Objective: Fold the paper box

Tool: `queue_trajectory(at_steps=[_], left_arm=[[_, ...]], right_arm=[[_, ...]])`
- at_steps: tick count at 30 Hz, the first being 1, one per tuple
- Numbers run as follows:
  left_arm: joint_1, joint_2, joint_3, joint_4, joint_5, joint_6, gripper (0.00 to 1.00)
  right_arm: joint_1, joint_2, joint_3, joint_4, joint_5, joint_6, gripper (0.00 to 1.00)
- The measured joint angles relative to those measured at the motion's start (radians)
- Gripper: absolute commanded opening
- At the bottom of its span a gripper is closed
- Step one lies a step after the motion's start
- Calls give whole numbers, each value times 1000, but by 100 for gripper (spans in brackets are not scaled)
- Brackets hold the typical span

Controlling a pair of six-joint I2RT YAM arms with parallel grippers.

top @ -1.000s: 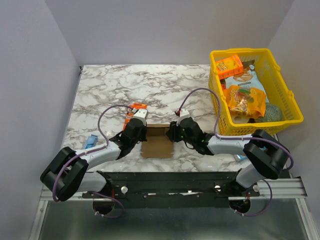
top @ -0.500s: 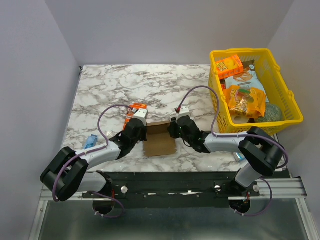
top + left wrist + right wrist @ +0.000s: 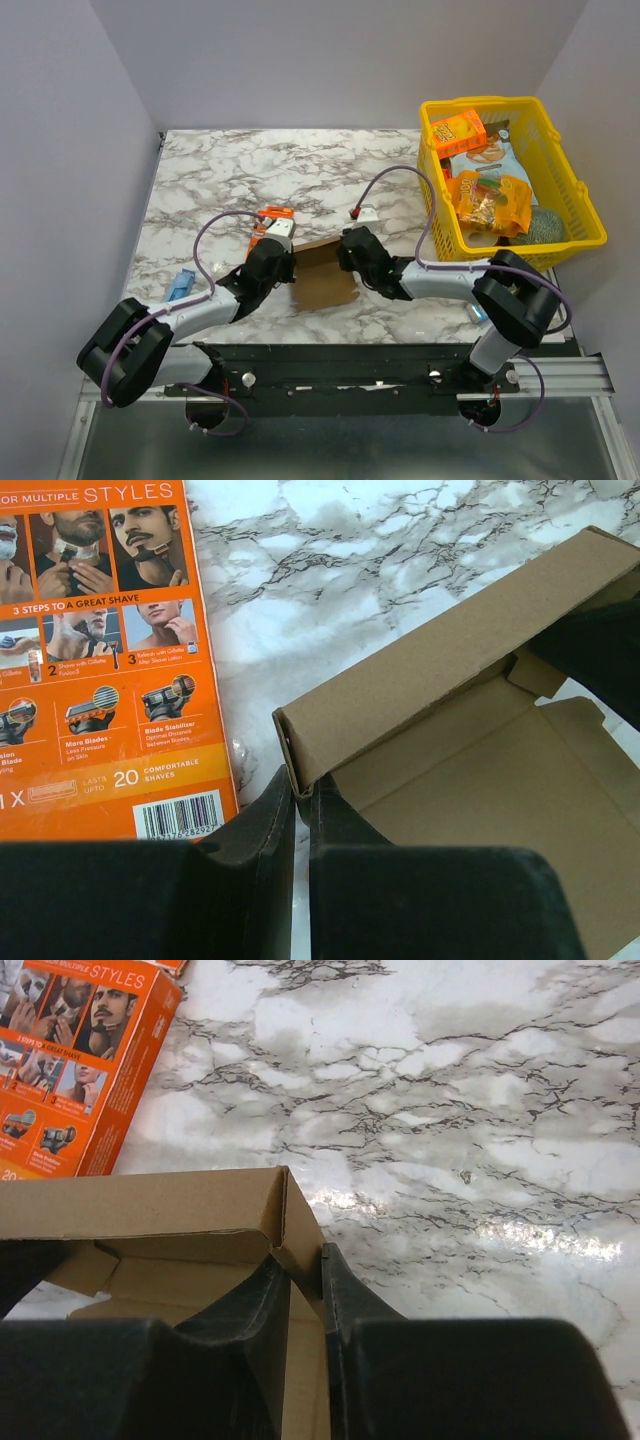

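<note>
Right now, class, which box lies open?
The plain brown cardboard box; the orange razor box and the orange cracker box in the yellow basket are closed.

Orange box [image 3: 100, 650] lies left of yellow basket [image 3: 490, 258].

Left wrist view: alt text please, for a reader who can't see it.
The left gripper pinches a corner of the raised wall of a brown cardboard box on a marble table. An orange razor pack lies flat beside it.
</note>
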Motion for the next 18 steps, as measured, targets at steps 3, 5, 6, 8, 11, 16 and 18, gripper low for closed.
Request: queue_trajectory(at_steps=[3,5,6,8,11,16,18], left_arm=[[-5,-2,0,0,0,0,0],[-10,-6,0,-2,-2,0,0],[-11,-9,0,-2,-2,0,0],[-13,-16,-1,-5,-9,-1,0],[-16,-36,-4,-10,-20,-3,0],[-18,-50,-8,-11,-24,-8,0],[-19,-50,-8,-12,-24,-10,0]], right_arm=[[8,12,24,-39,36,16,1],[13,21,40,-69,62,35,1],[16,24,49,-85,74,49,1],[19,29,68,-119,93,76,1],[25,39,104,-181,120,119,1],[28,71,181,-302,158,194,1],[31,86,211,-351,173,219,1]])
